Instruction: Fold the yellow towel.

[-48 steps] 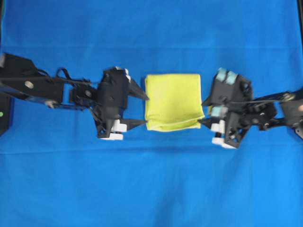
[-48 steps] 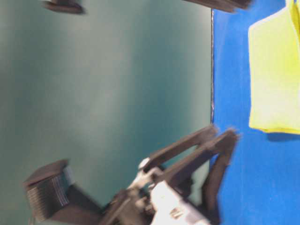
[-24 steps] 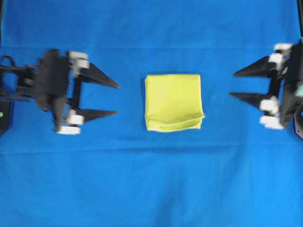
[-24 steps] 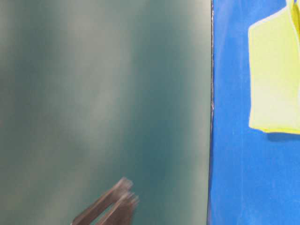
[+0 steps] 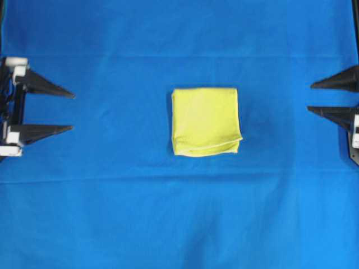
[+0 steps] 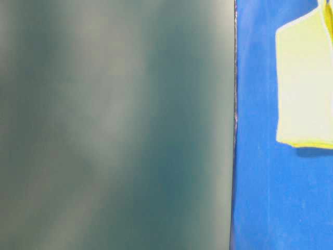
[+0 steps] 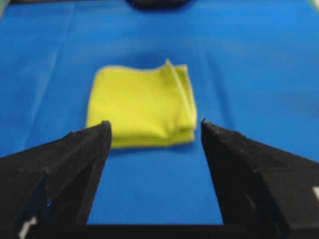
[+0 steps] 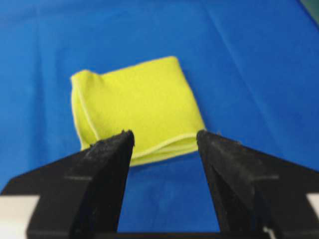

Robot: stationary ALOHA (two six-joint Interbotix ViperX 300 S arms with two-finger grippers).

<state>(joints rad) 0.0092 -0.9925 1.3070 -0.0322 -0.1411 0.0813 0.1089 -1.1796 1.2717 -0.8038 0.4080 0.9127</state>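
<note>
The yellow towel (image 5: 205, 120) lies folded into a small square in the middle of the blue cloth, layered edges at its near side. It also fills the top right of the table-level view (image 6: 306, 83) and lies ahead in both wrist views (image 7: 142, 106) (image 8: 134, 107). My left gripper (image 5: 72, 112) is at the far left edge, open and empty, far from the towel. At the far right edge my right gripper (image 5: 310, 97) is open and empty too. From each wrist camera I see bare blue cloth between the fingers (image 7: 79, 159) (image 8: 102, 164).
A blue cloth (image 5: 179, 213) covers the whole table. In the table-level view a dull green wall (image 6: 114, 125) takes up the left part. A dark object (image 7: 157, 3) sits at the far top edge in the left wrist view.
Both grippers have pulled back from the sides of the towel to the left and right edges, still open. The towel has stayed folded in place.
</note>
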